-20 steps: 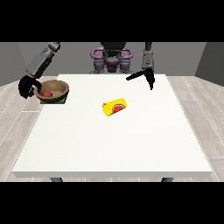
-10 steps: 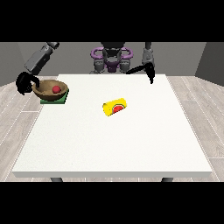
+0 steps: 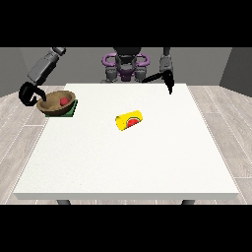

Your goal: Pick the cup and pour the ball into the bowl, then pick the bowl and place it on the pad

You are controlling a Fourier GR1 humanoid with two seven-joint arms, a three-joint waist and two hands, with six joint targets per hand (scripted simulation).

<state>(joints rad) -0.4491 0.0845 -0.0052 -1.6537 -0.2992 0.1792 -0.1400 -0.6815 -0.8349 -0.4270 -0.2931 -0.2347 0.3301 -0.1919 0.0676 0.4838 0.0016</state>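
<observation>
bowl (image 3: 56, 103) with ball (image 3: 63, 100) now lower, onto green pad (image 3: 72, 110)

The robot stood small at the far edge of the white tabletop (image 3: 128, 157), its dark torso ringed by purple shoulder pieces. The grey arm at the view's left reached out and down past the tabletop's left corner, ending in the black hand at the view's left (image 3: 27, 93), whose fingers curled into a hook shape. The other arm hung bent near the body, and the black hand at the view's right (image 3: 168, 80) pointed downward, fingers straight.
</observation>
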